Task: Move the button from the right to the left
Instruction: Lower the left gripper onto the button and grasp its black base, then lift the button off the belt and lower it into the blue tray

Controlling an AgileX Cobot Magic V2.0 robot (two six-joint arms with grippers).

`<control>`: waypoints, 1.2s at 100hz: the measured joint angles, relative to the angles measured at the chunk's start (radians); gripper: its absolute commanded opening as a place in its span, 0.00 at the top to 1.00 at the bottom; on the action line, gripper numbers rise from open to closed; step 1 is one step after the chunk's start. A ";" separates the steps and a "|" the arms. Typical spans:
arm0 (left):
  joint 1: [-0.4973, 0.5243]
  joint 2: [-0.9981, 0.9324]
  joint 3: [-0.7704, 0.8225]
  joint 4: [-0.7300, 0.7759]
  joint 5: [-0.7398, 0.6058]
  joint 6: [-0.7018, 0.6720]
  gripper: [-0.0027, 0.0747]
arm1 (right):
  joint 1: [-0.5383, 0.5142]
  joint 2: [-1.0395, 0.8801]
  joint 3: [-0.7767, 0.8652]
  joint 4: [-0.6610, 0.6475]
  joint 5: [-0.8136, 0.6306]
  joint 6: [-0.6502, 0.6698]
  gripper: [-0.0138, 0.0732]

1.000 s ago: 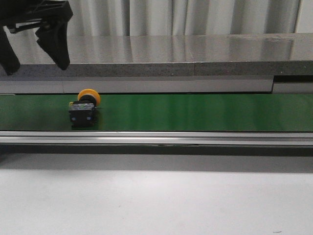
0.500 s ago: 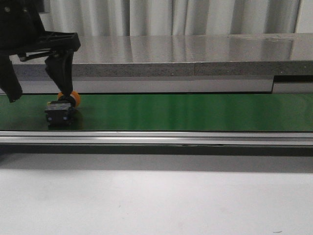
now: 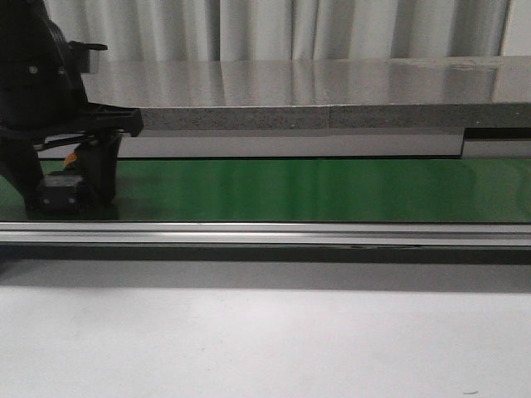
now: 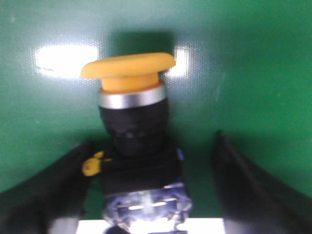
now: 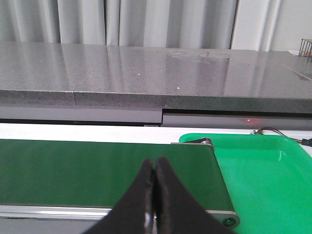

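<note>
The button (image 3: 60,191), with a yellow-orange cap and a dark blocky body, lies on the green conveyor belt (image 3: 332,191) at its far left. My left gripper (image 3: 65,199) is down over it, one finger on each side. In the left wrist view the button (image 4: 127,68) lies between the open fingers, cap pointing away. One finger (image 4: 63,180) is close to its body and the other finger (image 4: 243,170) stands off with a gap. My right gripper (image 5: 155,163) is shut and empty above the belt's right end.
A grey stone counter (image 3: 332,91) runs behind the belt. A metal rail (image 3: 265,234) borders the belt's front, and a white table (image 3: 265,340) lies in front of it. A bright green tray (image 5: 263,175) sits past the belt's right end.
The button has travelled left along the belt. My left gripper has come down from above and now straddles it.
</note>
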 measured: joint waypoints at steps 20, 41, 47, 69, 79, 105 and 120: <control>0.000 0.000 -0.002 0.000 0.000 0.000 0.73 | 0.000 0.000 0.000 0.000 0.000 0.000 0.92; 0.000 -0.006 -0.002 0.008 0.013 0.000 0.73 | 0.000 0.000 0.000 0.000 0.000 0.000 0.92; 0.000 -0.018 -0.002 0.019 0.022 0.000 0.73 | 0.000 0.000 0.000 0.000 0.000 0.000 0.92; 0.056 -0.095 -0.002 0.028 0.028 0.003 0.73 | 0.000 0.000 0.000 0.000 0.000 0.000 0.92; 0.123 -0.121 -0.002 0.034 0.031 0.024 0.73 | 0.000 0.000 0.000 0.000 0.000 0.000 0.92; 0.353 -0.130 -0.002 0.041 0.101 0.161 0.73 | 0.000 0.000 0.000 0.000 0.000 0.000 0.92; 0.473 -0.130 -0.002 0.044 0.146 0.281 0.73 | 0.000 0.000 0.000 0.000 0.000 0.000 0.92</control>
